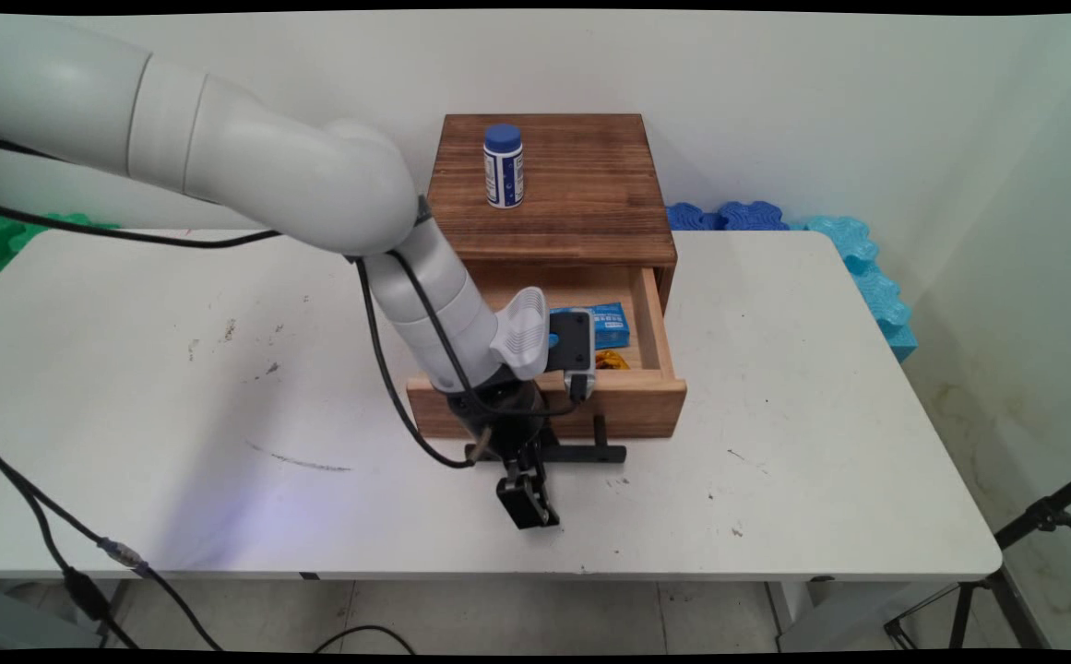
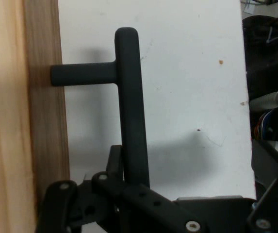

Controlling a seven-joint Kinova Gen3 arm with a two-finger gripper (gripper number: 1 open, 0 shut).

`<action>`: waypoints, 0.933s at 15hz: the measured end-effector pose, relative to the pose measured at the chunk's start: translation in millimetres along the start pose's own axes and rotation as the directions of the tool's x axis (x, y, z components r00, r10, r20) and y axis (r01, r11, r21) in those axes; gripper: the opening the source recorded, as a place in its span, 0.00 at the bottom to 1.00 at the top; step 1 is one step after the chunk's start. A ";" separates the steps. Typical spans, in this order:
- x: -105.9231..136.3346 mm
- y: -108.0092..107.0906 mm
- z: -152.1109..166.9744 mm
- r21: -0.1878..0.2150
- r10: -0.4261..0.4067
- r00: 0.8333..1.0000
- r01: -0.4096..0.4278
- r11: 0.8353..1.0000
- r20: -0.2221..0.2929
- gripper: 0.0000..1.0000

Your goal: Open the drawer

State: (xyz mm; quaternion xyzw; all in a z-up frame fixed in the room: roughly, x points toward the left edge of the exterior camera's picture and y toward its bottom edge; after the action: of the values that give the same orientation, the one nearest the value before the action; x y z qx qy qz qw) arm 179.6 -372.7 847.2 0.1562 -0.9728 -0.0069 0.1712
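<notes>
Spanning nearly the whole main view, the white surface (image 1: 775, 443) carries a dark wooden cabinet (image 1: 553, 198) set toward its far edge against the wall. The cabinet's single drawer (image 1: 655, 401) stands pulled out toward the near side, and a black bar handle (image 1: 601, 452) juts from its front panel on short posts. The white arm (image 1: 295, 175) reaches in from the upper left and bends down in front of the drawer, hiding its left half, with black cables looping beside it. The black pincer (image 1: 526, 503) hangs at the drawer's front by the handle's left portion, just over the surface. In the hand view the handle bar (image 2: 131, 111) runs down into the pincer's linkage at the bottom edge, but the fingers are open, not clenched on it. Inside the open drawer lie a blue packet (image 1: 609, 325) and, nearer the front, a small golden-wrapped item (image 1: 611, 361). A white bottle with a blue cap (image 1: 504, 166) stands upright on the cabinet's top, left of centre.
</notes>
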 end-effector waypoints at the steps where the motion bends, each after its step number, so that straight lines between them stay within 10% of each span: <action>1: -0.7 3.7 0.5 0.004 0.000 1.000 0.000 1.000 0.001 1.00; 14: -3.7 55.9 1.3 0.037 0.004 1.000 -0.004 0.999 0.002 1.00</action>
State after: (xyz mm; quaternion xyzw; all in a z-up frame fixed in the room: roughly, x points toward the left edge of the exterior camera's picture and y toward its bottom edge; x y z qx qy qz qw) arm 165.7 -318.5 848.5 0.1573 -0.9732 0.0112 0.1674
